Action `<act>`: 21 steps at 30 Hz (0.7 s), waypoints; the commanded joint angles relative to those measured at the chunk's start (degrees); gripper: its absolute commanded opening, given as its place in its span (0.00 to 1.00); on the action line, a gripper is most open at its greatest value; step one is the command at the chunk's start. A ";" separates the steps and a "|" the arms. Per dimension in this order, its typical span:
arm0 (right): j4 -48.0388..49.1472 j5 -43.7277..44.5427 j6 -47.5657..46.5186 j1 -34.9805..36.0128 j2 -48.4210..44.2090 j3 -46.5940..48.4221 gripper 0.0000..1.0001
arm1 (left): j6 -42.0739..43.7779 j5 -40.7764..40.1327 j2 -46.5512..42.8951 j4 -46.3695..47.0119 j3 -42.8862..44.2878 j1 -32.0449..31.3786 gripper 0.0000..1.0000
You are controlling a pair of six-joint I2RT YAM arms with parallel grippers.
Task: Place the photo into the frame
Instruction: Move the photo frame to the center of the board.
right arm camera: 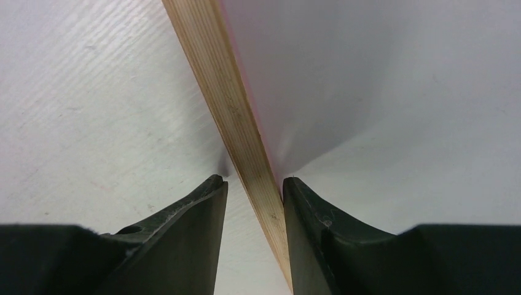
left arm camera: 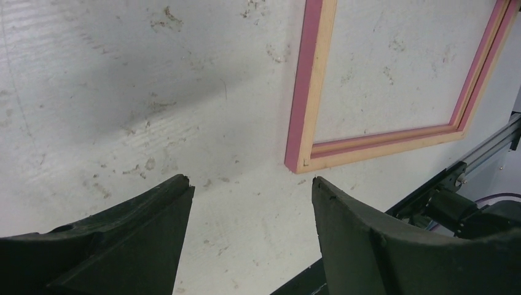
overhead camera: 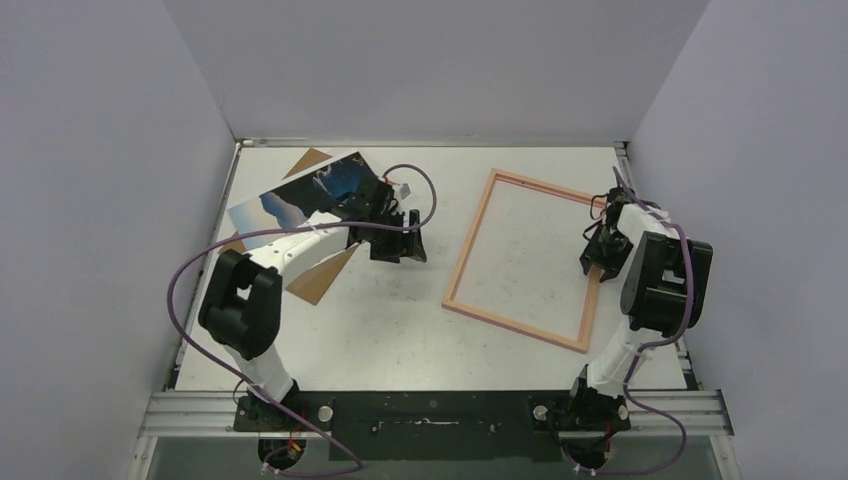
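Note:
The photo (overhead camera: 310,190) of sea and cliffs lies face up at the back left, partly under my left arm. The frame (overhead camera: 466,258) lies flat right of centre, with its light wood face up and its pink sides showing. In the left wrist view its near corner (left arm camera: 310,86) is just ahead of my fingers. My left gripper (overhead camera: 400,245) (left arm camera: 252,181) is open and empty over bare table between photo and frame. My right gripper (overhead camera: 600,255) (right arm camera: 255,179) is open and straddles the frame's right bar (right arm camera: 236,117). The right finger touches the bar and the left finger stands apart from it.
A brown fibreboard panel (overhead camera: 322,275) lies under and beside the photo at the left, with a corner (overhead camera: 312,158) showing at the back. White walls close in the table (overhead camera: 400,340) on three sides. A black rail (overhead camera: 430,412) runs along the near edge.

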 commanded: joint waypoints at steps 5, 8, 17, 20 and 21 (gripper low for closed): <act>2.43 -4.30 -3.50 5.70 -0.69 2.10 0.38 | 0.14 1.47 10.63 10.90 4.56 -3.79 0.68; 1.94 -2.90 -5.27 8.66 -0.89 2.59 0.33 | -0.68 -3.13 11.84 11.26 3.58 -3.97 0.68; 0.39 3.61 -7.74 15.60 -0.35 3.50 0.26 | 0.48 -10.18 6.96 10.82 -2.36 -3.89 0.68; 0.80 2.71 -8.44 17.63 0.13 3.52 0.26 | 0.31 -11.05 3.53 10.22 -3.90 -3.88 0.68; 0.80 2.62 -8.44 18.01 0.30 3.60 0.26 | 0.22 -11.38 2.36 10.01 -4.43 -3.82 0.69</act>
